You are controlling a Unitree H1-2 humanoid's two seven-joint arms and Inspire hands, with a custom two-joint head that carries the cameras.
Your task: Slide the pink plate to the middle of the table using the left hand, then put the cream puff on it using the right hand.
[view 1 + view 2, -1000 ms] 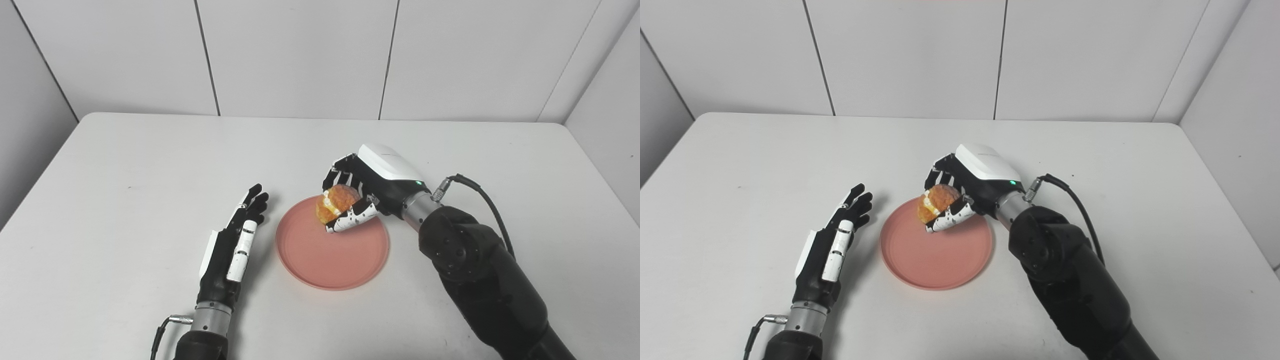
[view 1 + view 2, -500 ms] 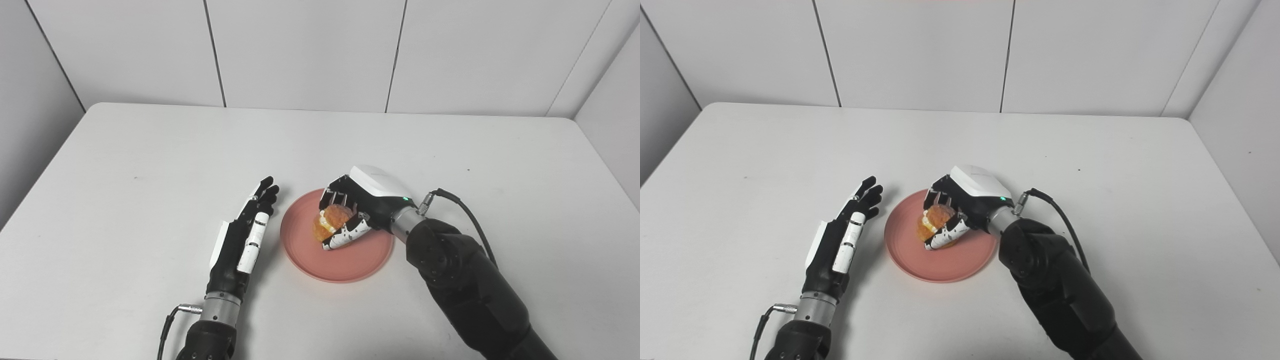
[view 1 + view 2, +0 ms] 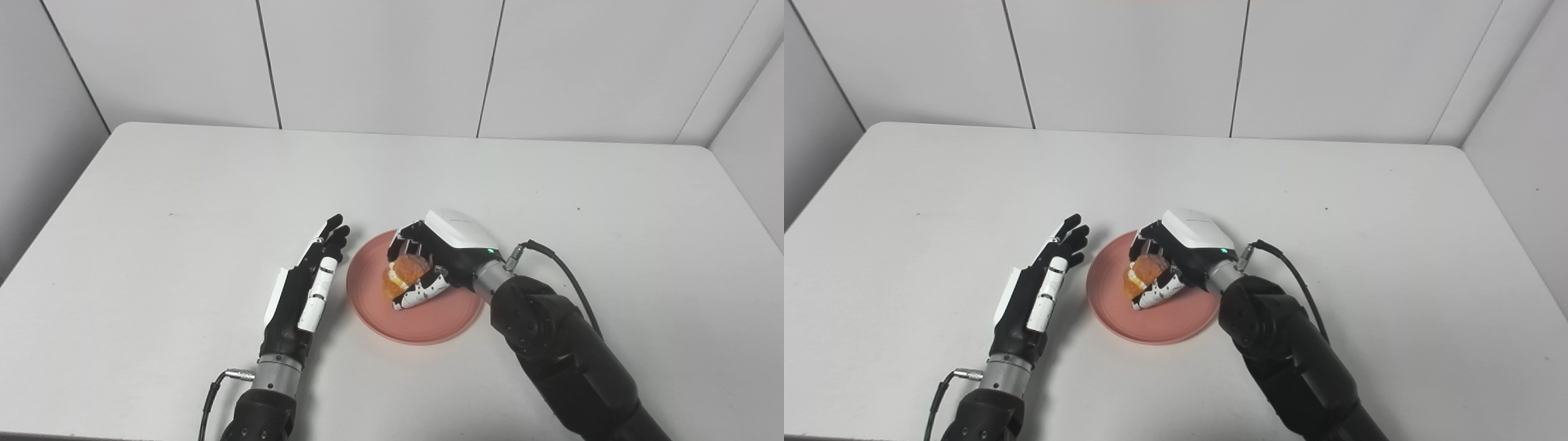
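- The right hand (image 3: 438,263) has its fingers (image 3: 422,292) curled round the cream puff (image 3: 405,274), holding it low over the pink plate (image 3: 429,318); contact with the plate is unclear.
- The plate lies directly beneath those fingers, bare all round them.
- The left hand (image 3: 303,294), fingers straight and empty, lies just beside the plate's rim on the desk (image 3: 184,184).

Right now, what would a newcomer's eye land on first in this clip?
The pink plate near the table's middle, the one patch of colour, with the right hand over it, closed around the orange cream puff. Beside the plate's left rim, the left hand lies open and on its edge on the white table, holding nothing.
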